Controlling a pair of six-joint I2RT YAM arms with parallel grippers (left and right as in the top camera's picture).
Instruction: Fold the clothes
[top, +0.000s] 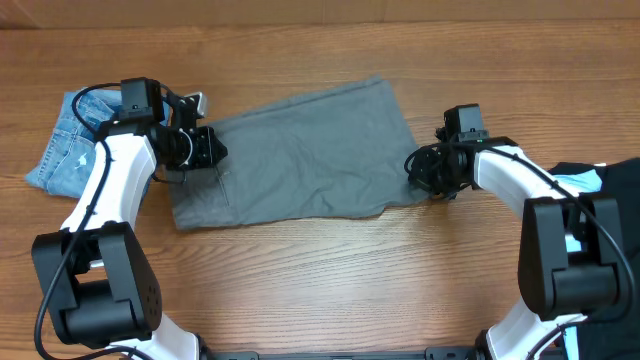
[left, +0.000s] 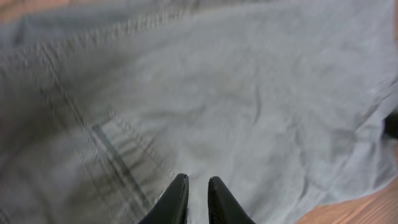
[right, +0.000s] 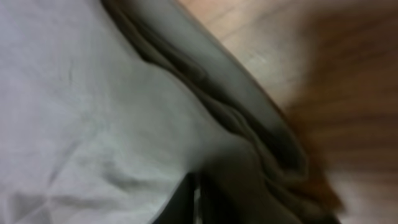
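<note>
Scanning big to small: wooden table (top: 320, 290), and the grey shorts (top: 300, 155) lie flat across its middle, waist end toward my left arm, leg hems toward my right. The denim shorts (top: 60, 150) sit apart at the far left and the black and light-blue garments (top: 600, 175) at the right edge; neither is mine to fold. Judging the grey pair: light, soft cotton, limp, no stiffness, so it will sag and drag unless both ends lift together. It is not slippery or fragile, but a thin single layer slips out of a pinch easily. Best hold is on thick stitched edges, waistband corner on the left and doubled hem on the right. My left gripper (top: 205, 148) sits over the waist-end edge, fingers nearly together with a narrow gap, just beside the slit pocket (left: 121, 152); I cannot tell if cloth is pinched. My right gripper (top: 420, 165) is closed tight at the bunched hem (right: 236, 118); whether it holds cloth is unclear, the view is blurred.
</note>
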